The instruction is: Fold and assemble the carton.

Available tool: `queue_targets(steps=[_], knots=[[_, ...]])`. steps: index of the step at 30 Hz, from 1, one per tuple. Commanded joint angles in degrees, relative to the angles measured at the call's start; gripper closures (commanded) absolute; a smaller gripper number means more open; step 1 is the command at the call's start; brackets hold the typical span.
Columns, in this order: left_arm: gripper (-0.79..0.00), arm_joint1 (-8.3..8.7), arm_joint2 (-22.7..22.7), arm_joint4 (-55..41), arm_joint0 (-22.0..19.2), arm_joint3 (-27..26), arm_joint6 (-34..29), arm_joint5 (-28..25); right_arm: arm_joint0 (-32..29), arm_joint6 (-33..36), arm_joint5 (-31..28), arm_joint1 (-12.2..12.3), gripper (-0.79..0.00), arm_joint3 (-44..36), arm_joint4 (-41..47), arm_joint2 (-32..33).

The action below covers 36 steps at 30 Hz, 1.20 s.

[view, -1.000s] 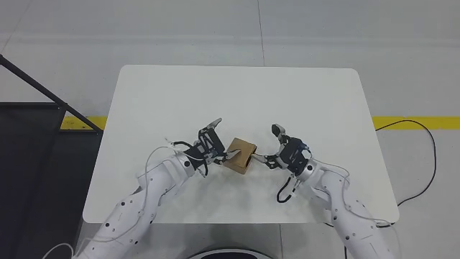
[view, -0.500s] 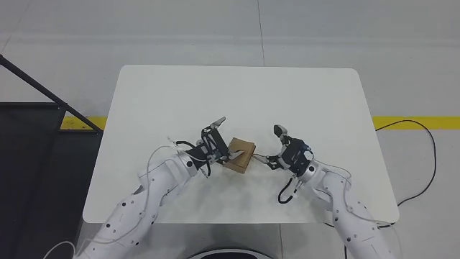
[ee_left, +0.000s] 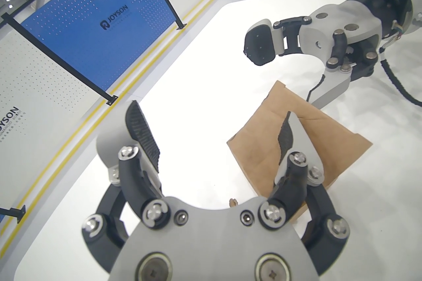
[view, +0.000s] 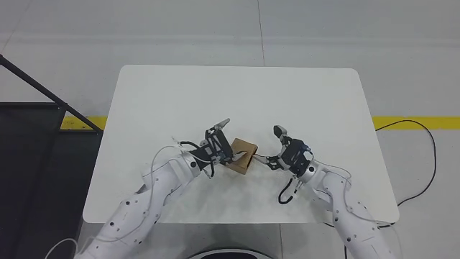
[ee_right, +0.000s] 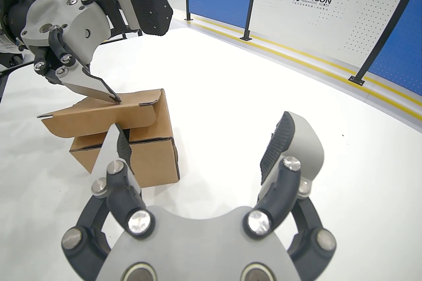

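— Brown corrugated-cardboard carton (view: 241, 156): position?
— On the white rounded-corner table (view: 309, 101), toward its near edge, directly between both grippers.
— Orientation and long axis?
— Slightly askew to the table edges. Near-square from above; long axis cannot be told. Rounded tuck flap (ee_right: 140, 116) end facing the right gripper (ee_right: 201, 127). Lid panel (ee_right: 89, 121) tilted, with a gap beneath.
— Left gripper (ee_left: 211, 117)?
— Spread wide, holding nothing. One fingertip (ee_right: 113, 98) touching the lid panel's top edge, the other raised clear.
— Right gripper?
— Likewise spread, nothing held. One finger (ee_right: 116, 147) in front of the flap end, obstructing that face; contact cannot be told.
— Surroundings?
— Yellow floor line (view: 417, 123) beyond the table; blue and white perforated panels (ee_right: 296, 42) on black posts, well apart.
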Motion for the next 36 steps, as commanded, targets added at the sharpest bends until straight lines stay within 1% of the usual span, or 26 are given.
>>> queue_targets(steps=[1,29,36], knots=[[-0.785,-0.03,0.1,0.2,0.0,0.0,-0.1,0.0,0.0,0.0,-0.1,0.0,-0.785,0.0,-0.1,0.0],[-0.785,-0.27,0.6,0.9,0.0,0.9,-0.6,0.1,-1.2,-0.3,0.3,0.4,-0.785,-1.6,-0.4,1.2],[-0.785,-0.36,0.7,0.8,0.0,1.3,-0.6,0.2,-2.7,-0.6,0.8,0.6,-0.785,-4.1,-1.5,1.6]])
